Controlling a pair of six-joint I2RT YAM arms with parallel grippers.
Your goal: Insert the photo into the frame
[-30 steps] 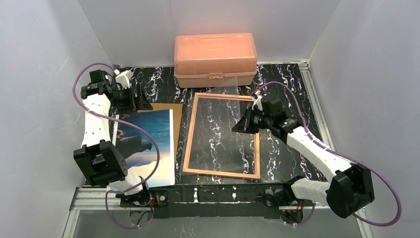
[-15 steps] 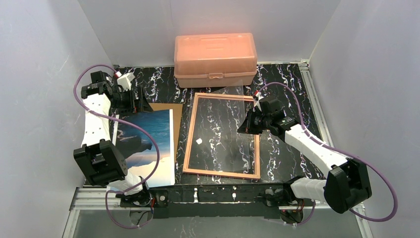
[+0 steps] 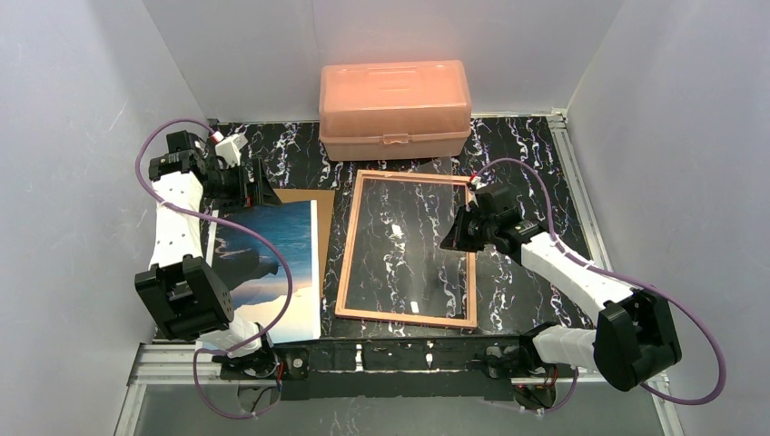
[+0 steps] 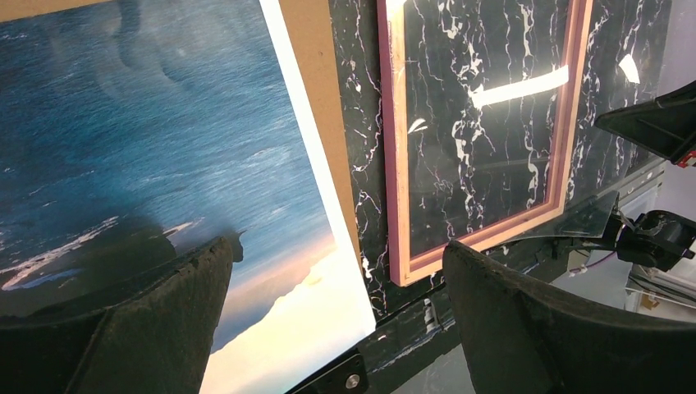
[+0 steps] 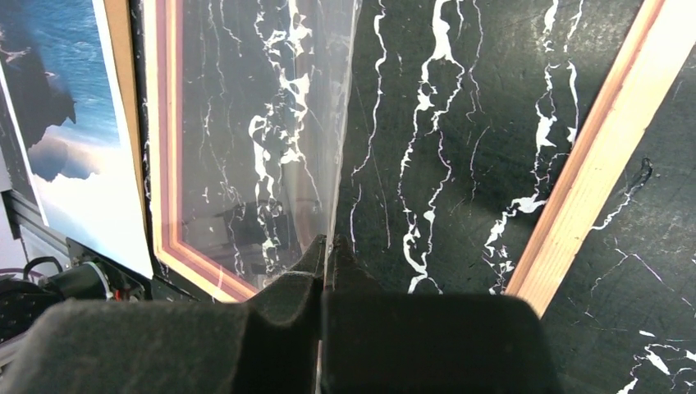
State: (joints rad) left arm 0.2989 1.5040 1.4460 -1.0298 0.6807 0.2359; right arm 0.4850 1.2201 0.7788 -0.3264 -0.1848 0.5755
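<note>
Plain pale grey walls [image 3: 82, 82], black white-veined marble-look tabletop [image 3: 519, 145], light seemingly from overhead

photo [image 3: 272, 263] left of frame [image 3: 345, 263]

Deep-blue sea and dark mountain fade to cream on the photo [image 3: 272, 263]. Backing board [image 3: 295, 196] brown; frame [image 3: 405, 317] tan-orange, pink inside; pane [image 5: 263, 123] clear; bench [image 3: 522, 150] black, veined white; lidded box [image 3: 395, 95] salmon-pink, seemingly translucent.
</note>
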